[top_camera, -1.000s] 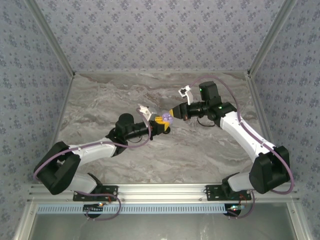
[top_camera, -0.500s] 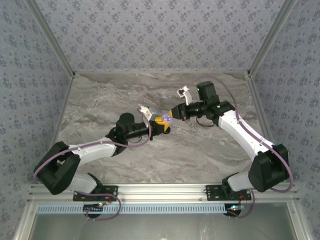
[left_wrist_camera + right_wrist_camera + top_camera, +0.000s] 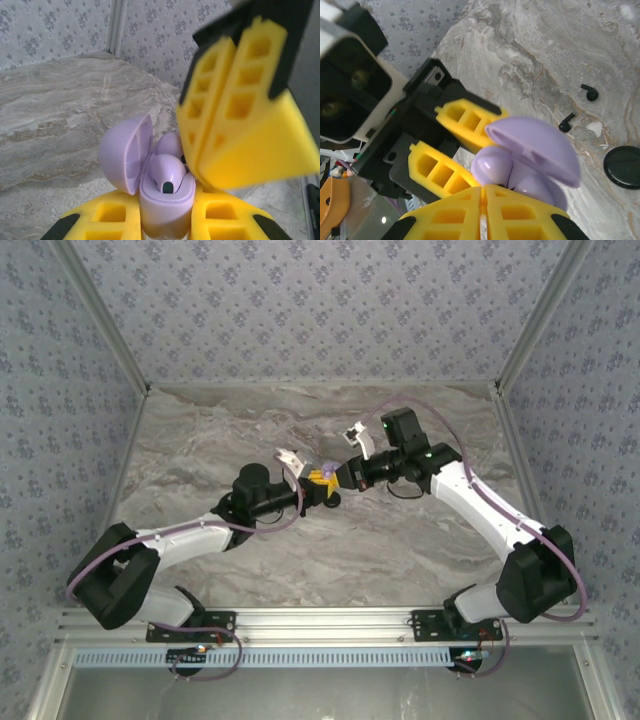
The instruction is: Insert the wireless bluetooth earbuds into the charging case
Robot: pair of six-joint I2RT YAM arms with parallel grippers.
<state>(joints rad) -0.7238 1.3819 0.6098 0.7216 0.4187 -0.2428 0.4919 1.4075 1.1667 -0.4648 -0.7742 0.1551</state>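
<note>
So, progress check: well along, I'd say; the charging case (image 3: 165, 200) is open, lilac lid (image 3: 125, 152) flipped up to the left in the left wrist view, and the left gripper (image 3: 165, 222) has its yellow fingers clamped on the case body at the bottom of that frame, holding it up off the table (image 3: 545, 50); that part looks done. Both lilac earbuds are already in the case; in the right wrist view both little black pieces lie on the marble at the right side of the frame, the second one (image 3: 566, 121) just below-left of the first, near each other but apart, with a black disc (image 3: 625, 167) lower right. The right gripper (image 3: 482, 205) has its fingers slightly apart with nothing visible between them, right up against the open case; there are rounded lilac shapes inside the case, the two earbuds. My guess at what's left: at most seating the earbuds and closing the lid.
</note>
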